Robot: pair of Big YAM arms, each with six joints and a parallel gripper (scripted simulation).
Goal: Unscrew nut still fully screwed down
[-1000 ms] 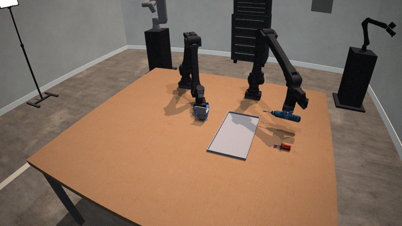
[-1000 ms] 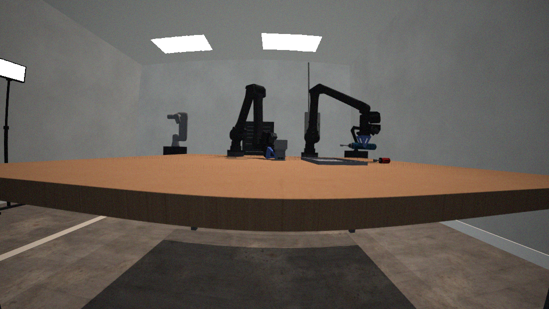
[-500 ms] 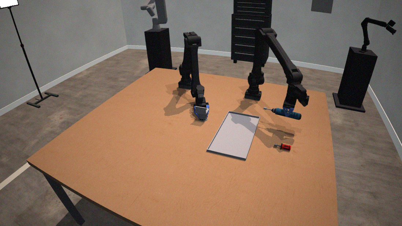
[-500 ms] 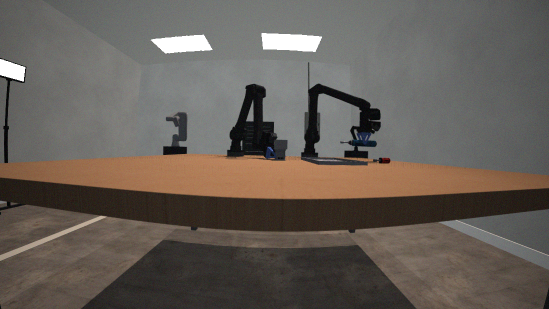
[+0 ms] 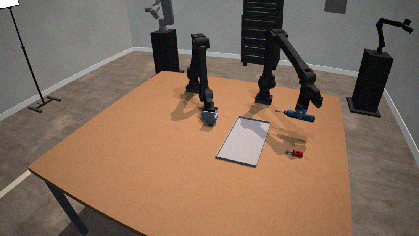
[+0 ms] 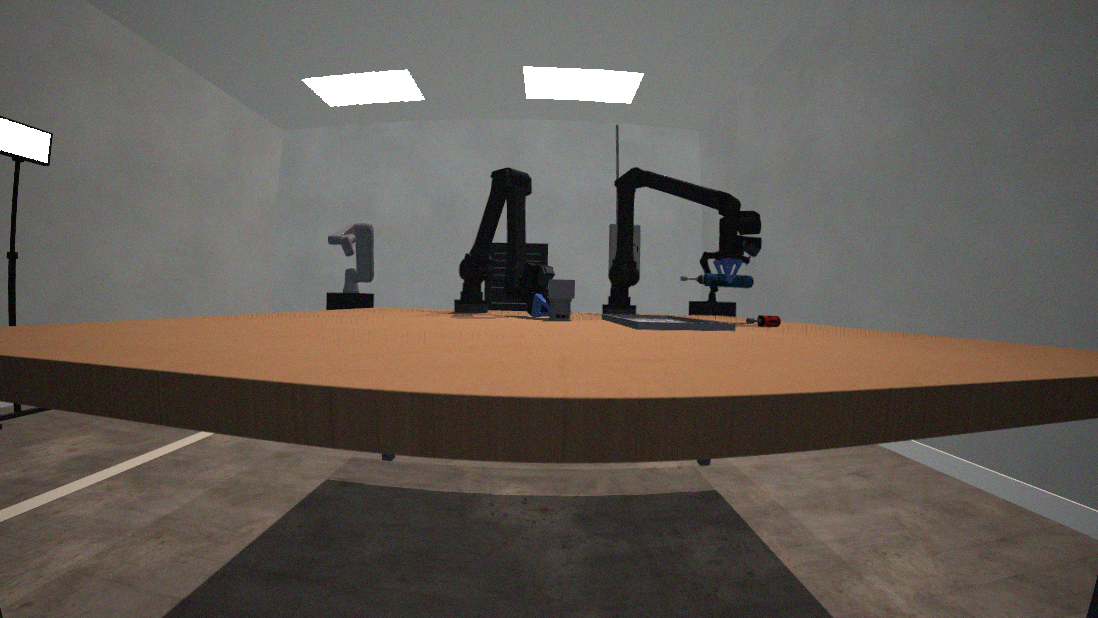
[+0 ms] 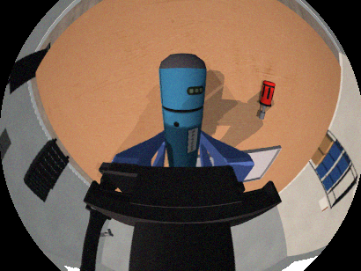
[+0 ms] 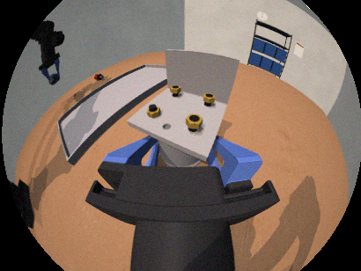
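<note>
The table (image 5: 131,164) (image 6: 461,360) (image 7: 110,70) (image 8: 286,145) is broad, its near edge well apart from the work; open wood extends beside the module on the side away from the tray. Both arms are mounted toward the far edge: left arm (image 5: 296,60) (image 6: 683,188) reaching out beyond the tray, right arm (image 5: 202,67) (image 6: 518,222) folded low. The tray (image 5: 236,162) (image 6: 683,325) (image 8: 115,120) lies flat in the gap between module and driver, its low rim raised above the wood. The module (image 5: 211,120) (image 6: 560,310) (image 8: 178,155) is seen standing on the table beside the tray, in front of right arm. Its body is clasped by right gripper (image 5: 210,115) (image 8: 182,154), fingers a little over halfway open, one at each side. The bracket (image 8: 202,72) is in place, one plate flat on top, the other upright. The driver (image 5: 305,116) (image 6: 737,280) (image 7: 182,101) is held aloft, roughly level, by left gripper (image 5: 301,113) (image 6: 727,270) (image 7: 182,154), fingers somewhat under half open; its socket is pointed toward the module's side, well apart from it. A red tool (image 5: 298,153) (image 6: 769,320) (image 7: 267,93) (image 8: 99,76) lies near the tray. Four brass nuts are seen on the bracket: three raised; the low nut (image 8: 153,112), stud protruding through it, is on the tray side.

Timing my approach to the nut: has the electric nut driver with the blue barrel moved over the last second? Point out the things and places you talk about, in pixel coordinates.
Yes, upward: in the exterior view the electric nut driver (image 5: 309,117) (image 6: 741,281) (image 7: 182,88) (image 8: 54,79) sits higher above the red-handled tool (image 5: 298,153) (image 6: 769,320) (image 7: 267,93) (image 8: 99,76).
</note>
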